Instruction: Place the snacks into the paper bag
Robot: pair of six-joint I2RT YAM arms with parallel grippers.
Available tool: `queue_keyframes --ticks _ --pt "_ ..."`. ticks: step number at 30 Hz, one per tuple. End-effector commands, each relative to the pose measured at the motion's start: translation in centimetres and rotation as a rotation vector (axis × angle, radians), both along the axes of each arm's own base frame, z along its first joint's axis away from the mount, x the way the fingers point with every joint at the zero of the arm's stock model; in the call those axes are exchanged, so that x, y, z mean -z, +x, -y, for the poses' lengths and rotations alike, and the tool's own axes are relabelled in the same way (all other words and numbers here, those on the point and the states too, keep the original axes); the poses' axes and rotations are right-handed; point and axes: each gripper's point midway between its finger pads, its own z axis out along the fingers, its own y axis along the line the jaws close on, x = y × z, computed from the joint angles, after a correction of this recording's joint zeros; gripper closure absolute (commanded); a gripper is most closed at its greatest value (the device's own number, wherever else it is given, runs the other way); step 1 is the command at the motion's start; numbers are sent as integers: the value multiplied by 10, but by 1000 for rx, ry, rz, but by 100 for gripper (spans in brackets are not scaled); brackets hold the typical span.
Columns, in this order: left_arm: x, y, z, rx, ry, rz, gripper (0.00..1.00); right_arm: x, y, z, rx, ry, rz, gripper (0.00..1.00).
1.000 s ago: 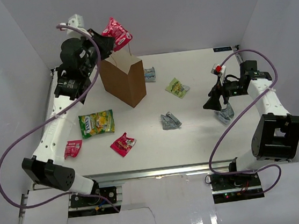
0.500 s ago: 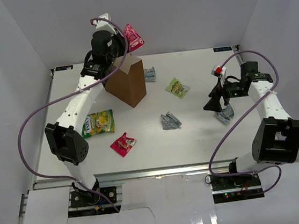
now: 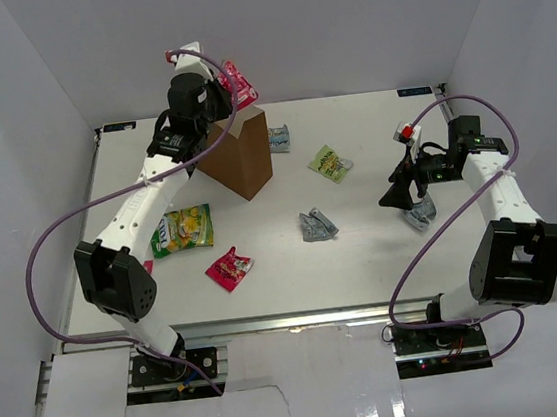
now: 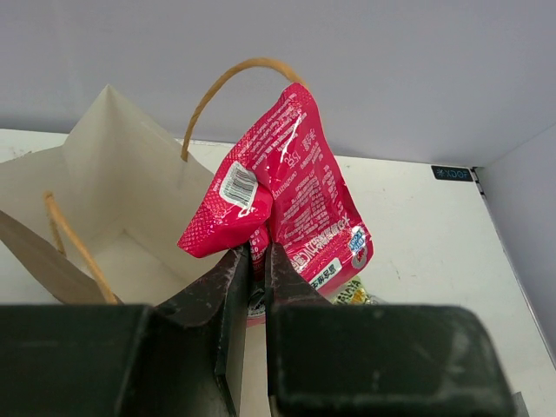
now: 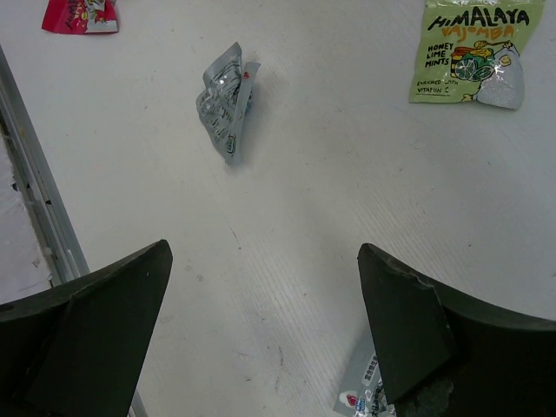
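**Red-pink packet held above the bag's mouth**

The left gripper (image 3: 220, 84) was raised over the far edge of the counter (image 3: 365, 259), left of the middle. Its jaws were pressed together on the lower edge of a red-pink packet (image 4: 282, 191). In the left wrist view the packet stood up from the fingers (image 4: 233, 278), folded over on itself, with a white barcode patch facing the camera. It hung above the open top of the paper bag (image 3: 239, 156), on the bag's far side, next to one loop handle (image 4: 234, 74). The bag stood upright near the far edge, and its pale inside showed.

The right gripper (image 3: 407, 195) hung low near the right edge, about midway along it, with its jaws wide apart and nothing between them. A grey-blue packet (image 5: 367, 393) lay just beside one finger; whether the two touched could not be told.

The other snacks lay loose on the counter:
- a second grey-blue packet (image 3: 279, 138) just right of the bag
- a small yellow-green packet (image 3: 330, 162) between the bag and the right arm
- a crumpled grey packet (image 3: 316, 224) near the middle
- a large yellow-green packet (image 3: 181, 229) toward the left edge
- a red packet (image 3: 229, 268) nearer the front edge
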Motion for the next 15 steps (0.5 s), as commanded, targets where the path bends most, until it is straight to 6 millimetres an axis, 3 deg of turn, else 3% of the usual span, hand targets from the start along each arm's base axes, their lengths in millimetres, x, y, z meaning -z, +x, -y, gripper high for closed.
queue_keyframes --ticks 1,4,7,8,12,15 --pt "-26 -12 -15 -39 -8 67 100 -8 1 -2 -15 11 26 7" --pt "-23 -12 -16 -45 -2 67 100 -8 0 -2 -15 11 26 7" --pt "-20 -10 -16 -46 3 60 92 -7 -1 -2 -15 13 23 6" --pt "-21 -9 -16 -49 3 62 81 -7 -1 -3 -17 13 23 6" --pt "-24 -7 -15 -55 -6 61 53 -8 -1 -2 -15 12 28 7" --pt "-30 -6 -14 -48 -16 70 40 -9 -1 -3 -18 15 28 6"
